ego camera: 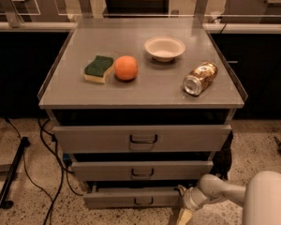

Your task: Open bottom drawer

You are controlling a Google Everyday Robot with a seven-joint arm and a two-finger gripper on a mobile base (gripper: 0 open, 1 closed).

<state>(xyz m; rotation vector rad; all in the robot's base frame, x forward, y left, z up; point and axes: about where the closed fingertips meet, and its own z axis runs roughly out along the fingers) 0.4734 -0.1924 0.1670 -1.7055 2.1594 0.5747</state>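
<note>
The bottom drawer [126, 198] is the lowest, narrowest grey front of the cabinet, with a small dark loop handle [143, 201] at its middle. It stands out a little from the cabinet body. My gripper [183, 209] hangs low at the drawer's right end, to the right of the handle, near the floor. A pale fingertip [184, 216] points down. My white arm [234, 193] reaches in from the lower right.
The middle drawer [141, 169] and top drawer [141, 137] sit above. On the cabinet top lie a green sponge [99, 68], an orange [126, 68], a white bowl [164, 48] and a tipped can [200, 78]. Black cables [47, 149] and a stand [11, 177] lie on the floor at left.
</note>
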